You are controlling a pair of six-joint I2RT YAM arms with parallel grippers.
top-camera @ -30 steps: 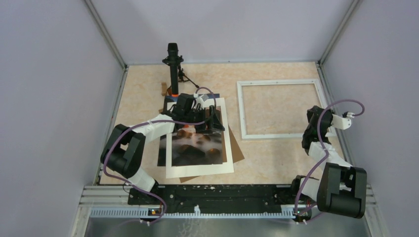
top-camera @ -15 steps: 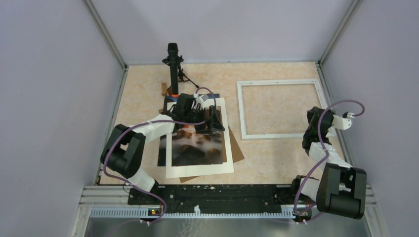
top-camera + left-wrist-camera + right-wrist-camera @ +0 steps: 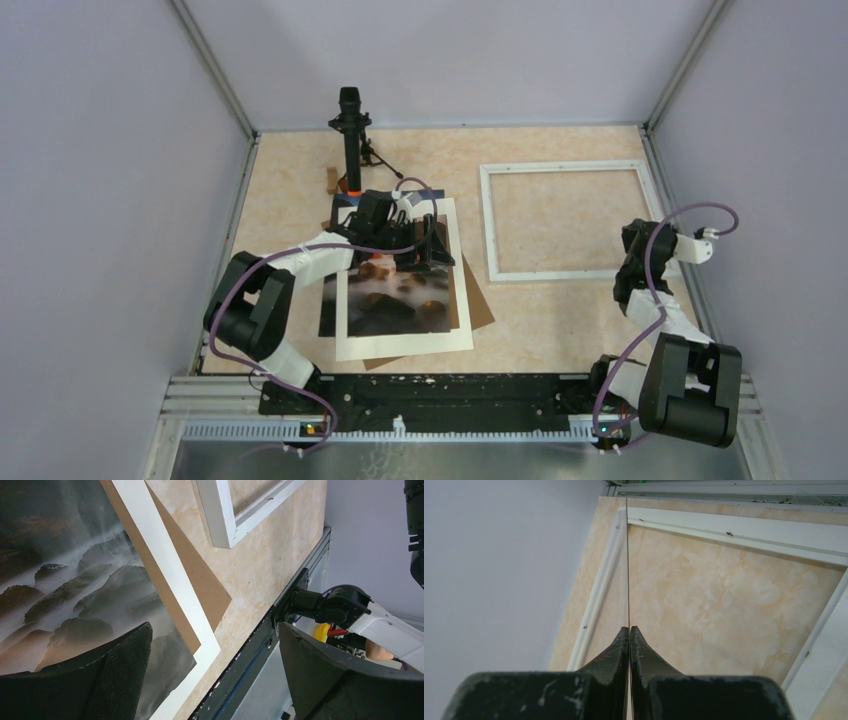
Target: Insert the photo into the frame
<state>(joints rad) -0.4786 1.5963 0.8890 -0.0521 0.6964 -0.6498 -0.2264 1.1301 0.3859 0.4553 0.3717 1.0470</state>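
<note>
While wide open, left jaws over photo [image 3: 400,295]

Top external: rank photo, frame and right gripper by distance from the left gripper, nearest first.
From the left gripper:
1. photo: directly beneath it, at the print's far end.
2. frame: to its right, lying flat.
3. right gripper: farthest, by the frame's near right corner.

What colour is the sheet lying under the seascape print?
Plain brown cardboard sheet, clearest in left wrist view.

Photo [image 3: 400,300] left of frame [image 3: 560,166]
</note>
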